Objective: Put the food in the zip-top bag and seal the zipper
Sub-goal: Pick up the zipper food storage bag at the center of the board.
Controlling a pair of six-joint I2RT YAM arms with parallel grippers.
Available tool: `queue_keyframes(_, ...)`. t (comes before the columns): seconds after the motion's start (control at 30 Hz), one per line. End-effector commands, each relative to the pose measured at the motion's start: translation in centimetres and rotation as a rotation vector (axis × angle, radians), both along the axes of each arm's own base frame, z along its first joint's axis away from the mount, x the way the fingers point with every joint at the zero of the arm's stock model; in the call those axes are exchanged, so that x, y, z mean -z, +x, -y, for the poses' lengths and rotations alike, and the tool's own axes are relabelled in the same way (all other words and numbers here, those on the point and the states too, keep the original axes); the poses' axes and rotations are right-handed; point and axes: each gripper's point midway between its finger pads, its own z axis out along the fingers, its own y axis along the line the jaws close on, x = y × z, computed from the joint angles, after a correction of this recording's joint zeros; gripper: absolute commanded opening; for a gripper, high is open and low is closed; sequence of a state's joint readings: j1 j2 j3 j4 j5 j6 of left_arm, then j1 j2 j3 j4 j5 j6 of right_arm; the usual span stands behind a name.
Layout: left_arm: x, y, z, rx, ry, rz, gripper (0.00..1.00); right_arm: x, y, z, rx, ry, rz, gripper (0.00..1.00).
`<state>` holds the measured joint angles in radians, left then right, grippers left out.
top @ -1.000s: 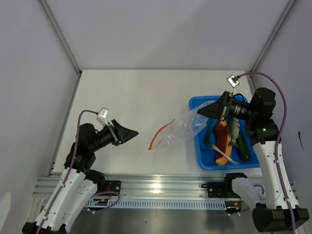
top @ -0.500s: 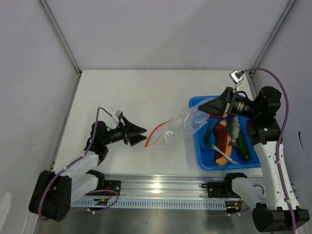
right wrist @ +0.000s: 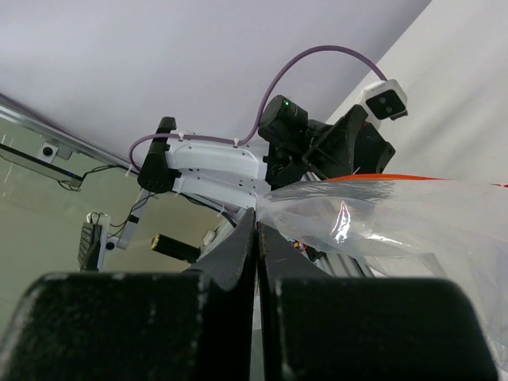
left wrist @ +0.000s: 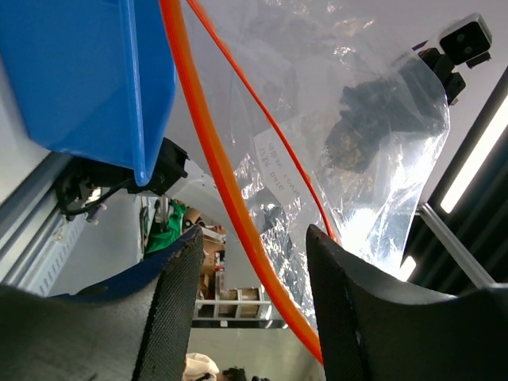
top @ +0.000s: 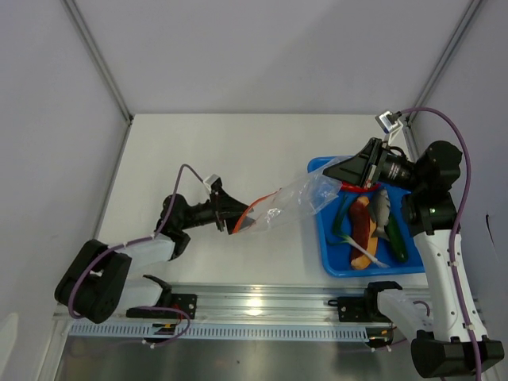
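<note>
From above, the left arm (top: pixel 151 246) lies low and stretched out over the table (top: pixel 206 151). The left gripper (top: pixel 236 217) is at the open mouth of the zip-top bag (top: pixel 290 202). The orange-red zipper (top: pixel 255 208) sits right at its fingertips. The bag hangs slack from there up to the right gripper (top: pixel 329 170). The right arm (top: pixel 436 238) stands upright with its wrist bent level, holding that gripper above the far left corner of the blue tray (top: pixel 325 262). The food (top: pixel 361 226) lies in the tray, below and behind the right gripper's tips and well apart from the left gripper.

The left wrist camera shows the left gripper (left wrist: pixel 254 238) with its two dark fingers (left wrist: pixel 175 317) spread apart. The zipper (left wrist: pixel 230 198) runs through the gap between them, and they are not clamped on it. The bag (left wrist: pixel 373 182) rises beyond the fingers, with the tray (left wrist: pixel 87 79) off to their upper left.

The right wrist camera shows the right gripper (right wrist: pixel 255 218) with its jaws pressed together. They pinch the closed end of the bag (right wrist: pixel 381 214), which spreads away from the tips to the right. A line of the zipper (right wrist: pixel 381 178) shows at the bag's far edge, with the left arm (right wrist: pixel 206 163) beyond it.
</note>
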<state>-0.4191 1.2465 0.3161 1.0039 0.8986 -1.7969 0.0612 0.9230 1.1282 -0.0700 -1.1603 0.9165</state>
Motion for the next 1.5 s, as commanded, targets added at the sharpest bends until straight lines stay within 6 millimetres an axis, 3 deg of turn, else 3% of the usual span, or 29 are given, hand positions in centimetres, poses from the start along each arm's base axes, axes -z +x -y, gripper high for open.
queue_keyframes(0.0,-3.4,-0.8,0.9,0.046,-0.109,0.089,0.56,-1.7,-1.0,0.0,-0.008,0.007,0.073,0.0)
queue_keyframes(0.07,-2.9,-1.0,1.1,0.058,-0.115,0.055,0.54,-1.6,-0.9,0.0,-0.008,0.007,0.073,0.0)
queue_keyframes(0.5,-5.2,-1.5,2.9,0.11,-0.188,0.074,0.42,-0.2,-0.7,-1.1,-0.024,0.02,0.071,0.0)
queue_keyframes(0.53,-5.2,-1.2,3.0,0.111,-0.195,0.064,0.38,0.1,-0.7,-1.3,-0.029,0.019,0.06,0.0)
queue_keyframes(0.67,-5.3,-1.0,2.9,0.112,-0.206,0.09,0.01,1.6,-0.6,-1.3,-0.007,-0.014,0.013,0.0)
queue_keyframes(0.77,-4.3,-0.7,2.3,0.091,-0.148,0.147,0.01,3.9,0.0,-1.0,0.036,-0.084,-0.042,0.36)
queue_keyframes(0.8,-2.6,-0.2,2.4,0.076,-0.071,0.151,0.01,4.7,0.2,-0.9,0.046,-0.116,-0.03,0.55)
queue_keyframes(0.83,-3.7,-0.3,1.9,0.064,-0.049,0.223,0.01,5.9,0.0,-0.7,0.056,-0.142,-0.087,0.62)
queue_keyframes(0.87,-3.4,-0.1,1.8,0.053,-0.005,0.247,0.01,6.8,0.4,-0.4,0.082,-0.164,-0.106,0.69)
queue_keyframes(0.9,-2.8,0.1,1.7,0.034,0.073,0.382,0.01,7.4,0.4,-0.3,0.094,-0.181,-0.115,0.77)
queue_keyframes(0.93,-4.0,1.0,1.5,-0.015,0.181,0.37,0.01,8.7,0.7,0.0,0.122,-0.22,-0.138,0.78)
queue_keyframes(0.97,-3.2,1.2,1.0,-0.042,0.277,0.391,0.01,9.3,0.6,0.0,0.129,-0.241,-0.146,0.79)
queue_keyframes(1.0,-2.6,1.7,0.4,-0.066,0.4,0.527,0.01,10.3,0.5,0.1,0.138,-0.268,-0.175,0.8)
queue_keyframes(1.03,-2.2,1.0,-0.4,-0.056,0.513,0.502,0.01,10.9,0.6,0.2,0.147,-0.292,-0.17,0.8)
queue_keyframes(1.07,-4.0,1.9,-1.4,-0.141,0.573,0.579,0.01,11.5,1.0,0.4,0.177,-0.316,-0.176,0.8)
queue_keyframes(1.1,-4.8,2.0,-1.9,-0.152,0.618,0.664,0.01,11.9,0.8,0.1,0.171,-0.334,-0.181,0.81)
queue_keyframes(1.17,-4.0,1.6,-3.1,-0.139,0.708,0.662,0.01,12.6,1.0,-0.1,0.187,-0.368,-0.179,0.81)
queue_keyframes(1.2,-5.1,1.9,-3.8,-0.165,0.749,0.718,0.01,13.2,1.2,-0.4,0.205,-0.402,-0.177,0.81)
queue_keyframes(1.47,-2.8,0.9,-8.3,-0.172,1.018,0.759,0.01,15.4,2.9,-1.6,0.32,-0.627,-0.145,0.81)
